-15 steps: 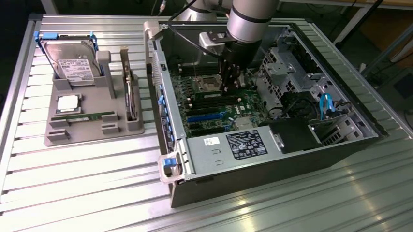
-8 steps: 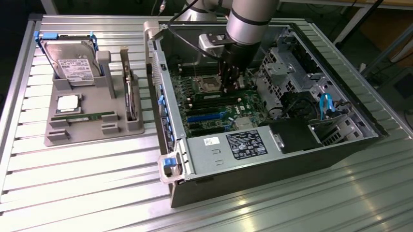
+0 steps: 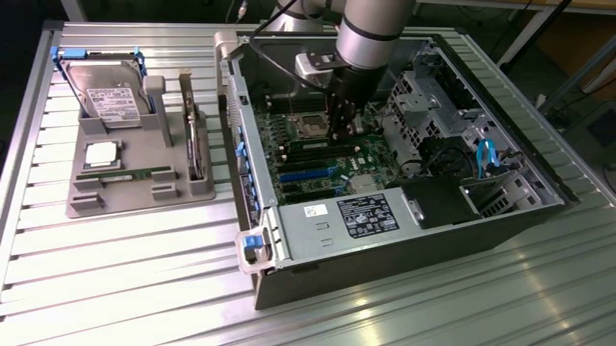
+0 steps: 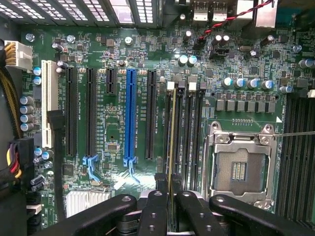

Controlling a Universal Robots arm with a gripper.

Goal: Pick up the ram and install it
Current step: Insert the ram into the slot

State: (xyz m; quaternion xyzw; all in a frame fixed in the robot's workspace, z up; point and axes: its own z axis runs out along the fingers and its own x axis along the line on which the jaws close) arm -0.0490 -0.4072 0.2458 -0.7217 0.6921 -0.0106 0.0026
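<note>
1. Gripper: closed. In the wrist view its two inner fingers stand on either side of the ram and clamp it between them.
2. Ram: held edge-on, so it shows as a thin yellow-green strip running away from the fingertips. It lies in line with the first of the black memory slots, the one nearest the black expansion slots. Whether it is seated in that slot cannot be told.
3. Just beside the memory slots is the open processor socket with its metal frame. On the other side of them are the blue slot and, further off, the white slot.
4. In the exterior view the arm reaches down into the open case, and the gripper hangs over the middle of the motherboard, beyond the power supply.
5. To the exterior view's left of the case, a grey tray rests on the table. It carries a green stick, a processor and, furthest back, a hard drive, all well apart from the gripper.
</note>
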